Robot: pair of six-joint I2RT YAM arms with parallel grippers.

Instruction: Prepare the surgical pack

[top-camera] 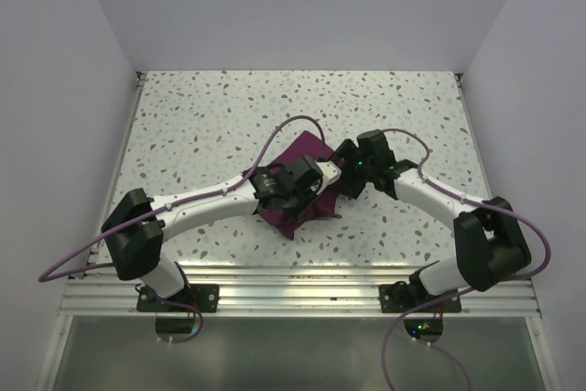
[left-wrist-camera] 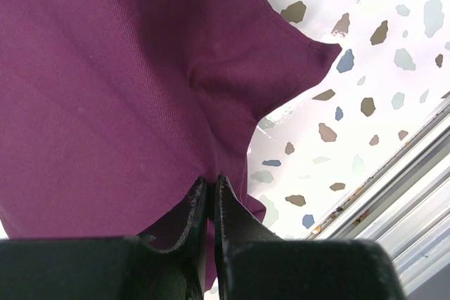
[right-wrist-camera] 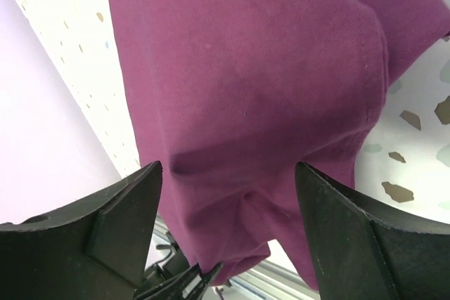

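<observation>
The surgical pack shows only as a deep purple-maroon drape [top-camera: 307, 151], folded into a small bundle at mid-table. Tray, instruments, gauze and pouch are out of sight. My left gripper [top-camera: 293, 200] is at the bundle's near edge. In the left wrist view the gripper [left-wrist-camera: 211, 182] is shut, pinching an edge of the drape [left-wrist-camera: 126, 82]. My right gripper [top-camera: 341, 185] is at the bundle's right side. In the right wrist view the gripper [right-wrist-camera: 226, 173] is wide open just over the drape [right-wrist-camera: 246, 68], with cloth spanning the gap between its fingers. The left gripper's fingertips [right-wrist-camera: 200, 284] also show there, gripping the cloth's lower edge.
The speckled white table [top-camera: 211, 125] is walled in white on three sides. An aluminium rail [top-camera: 293, 286] runs along the near edge, and it also shows in the left wrist view [left-wrist-camera: 394, 187]. Purple cables [top-camera: 284, 130] loop over both arms.
</observation>
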